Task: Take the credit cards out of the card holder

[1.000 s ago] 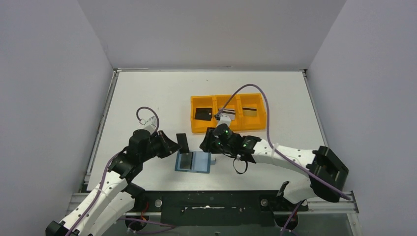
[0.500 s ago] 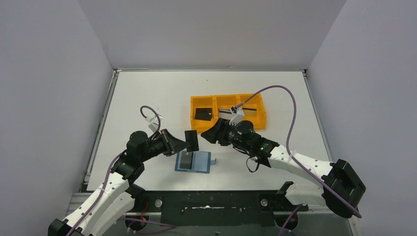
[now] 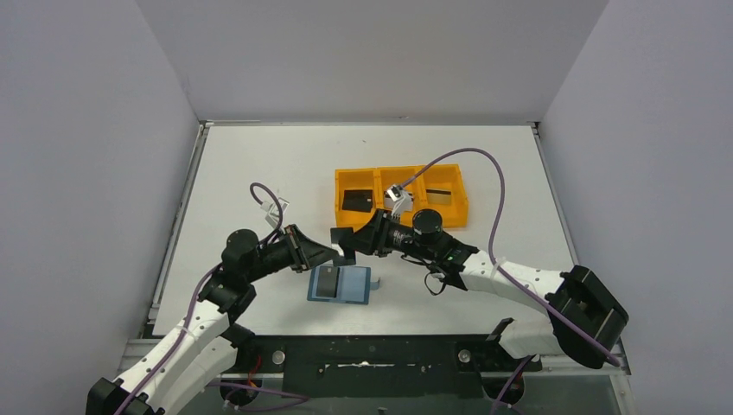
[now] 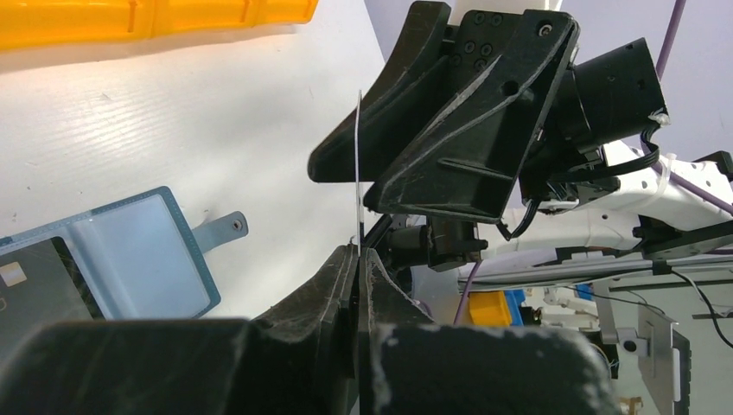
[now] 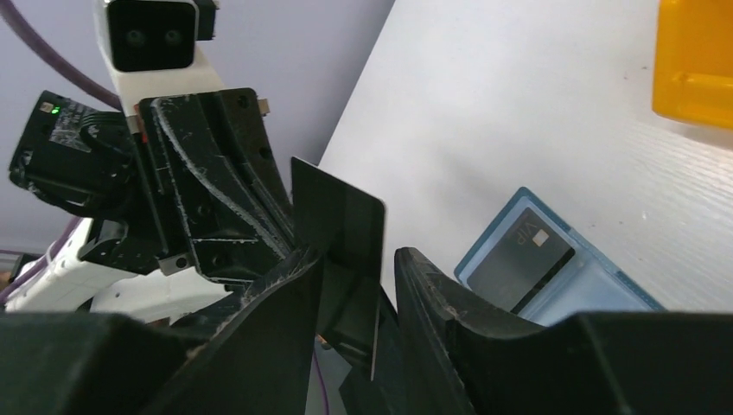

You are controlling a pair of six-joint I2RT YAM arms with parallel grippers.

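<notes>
White table (image 3: pixel 259 173) underlies everything. Left arm (image 3: pixel 203 311) and right arm (image 3: pixel 510 281) reach inward and meet well above its middle, forearms near level, wrists turned so the fingers face each other. Beyond them, orange tray (image 3: pixel 339 201): a tray card (image 3: pixel 356 201), black, in the left compartment, a striped card (image 3: pixel 438 192) in the right, and the middle one partly hidden. The card holder (image 3: pixel 354 284) lies open and flat just nearside of the meeting point, its snap tab (image 4: pixel 220 229) pointing right and a pocketed card (image 3: pixel 327 282) in its left half. The left gripper (image 4: pixel 357 251) is pressed onto one end of the held card (image 5: pixel 341 216), keeping it upright and off the table. The right gripper (image 5: pixel 359 255) has its jaws spread, one finger on either side of the card's free part, with no contact visible. Reads as a hand-over about to close. The card should be light, thin, stiff with some spring, and slick-faced. Take it flat across both faces, well in from the edge; a corner pinch risks pivot or slip.
</notes>
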